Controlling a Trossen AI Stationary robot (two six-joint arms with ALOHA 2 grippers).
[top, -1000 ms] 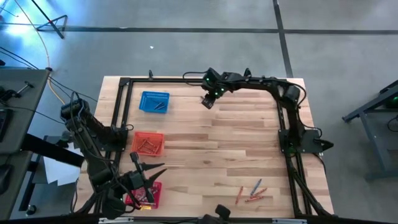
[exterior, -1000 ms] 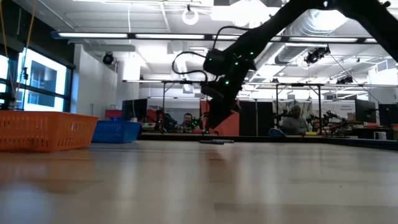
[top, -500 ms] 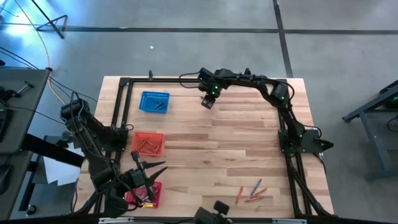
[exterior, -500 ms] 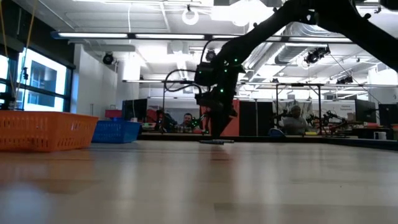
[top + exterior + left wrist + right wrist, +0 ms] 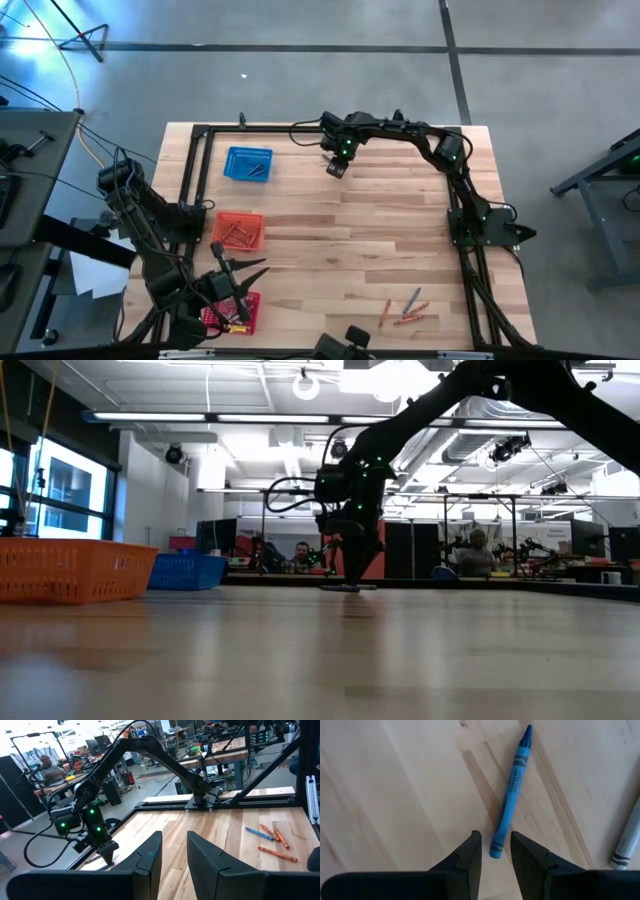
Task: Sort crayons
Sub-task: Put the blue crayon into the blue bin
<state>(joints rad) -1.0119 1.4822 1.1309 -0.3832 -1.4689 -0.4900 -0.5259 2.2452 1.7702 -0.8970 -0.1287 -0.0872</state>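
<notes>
**Right pincer over a blue crayon, far side of worktop**

While the left pincer (image 5: pixel 172 857) waits parked over the red basket (image 5: pixel 232 312) at the near-left corner, fingers slightly apart and holding nothing, the right pincer (image 5: pixel 337 168) hangs low at the far edge of the worktop (image 5: pixel 330 250), tips pointing down. In the right wrist view its fingers stand a narrow gap apart, empty, and the blue crayon (image 5: pixel 512 790) lies flat on the wood with its blunt end just in front of that gap; the tip points away. Not pinched yet. A grey-white crayon (image 5: pixel 626 840) lies just beside, off to one side of the fingers, partly cut off by the frame edge.

Other crayons: a small loose cluster (image 5: pixel 405 308) sits well apart from the right pincer, near the near-right corner. Blue basket (image 5: pixel 248 164) is near, off toward the left arm's side; orange basket (image 5: pixel 238 231) further toward the near edge; both hold a few sticks.

Handling, my judgement: light, stiff, thin wax stick in a paper wrap, snaps if squeezed hard, round so it rolls. Best pinch across the wrapped middle, fingers straddling the barrel crosswise. The present gap looks about twice as wide as the barrel, so there is some room for alignment.
</notes>
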